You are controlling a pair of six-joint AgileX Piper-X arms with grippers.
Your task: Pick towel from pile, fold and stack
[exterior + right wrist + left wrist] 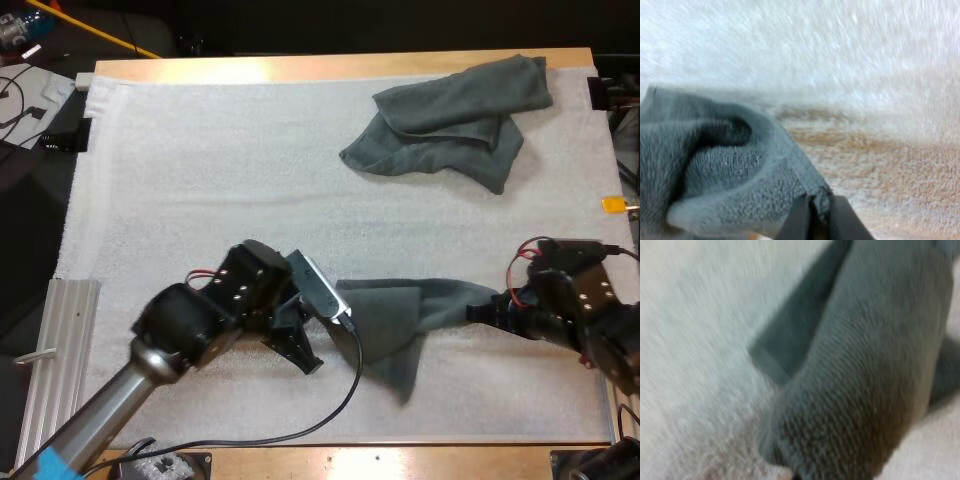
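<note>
A dark grey-green towel (400, 322) lies stretched in a band across the mat's near side, between my two grippers. My left gripper (338, 325) is at its left end, where the cloth widens into a folded flap. In the left wrist view the towel (865, 390) rises close against the gripper, which looks shut on it. My right gripper (482, 312) is at the towel's right end. Its fingers (799, 222) pinch the towel's hem (735, 175) just above the mat. A crumpled towel pile (450, 120) lies at the far right.
The white mat (200, 170) covers most of the wooden table (300, 68). A ribbed metal rail (60, 360) lies along the mat's left edge, near my left arm.
</note>
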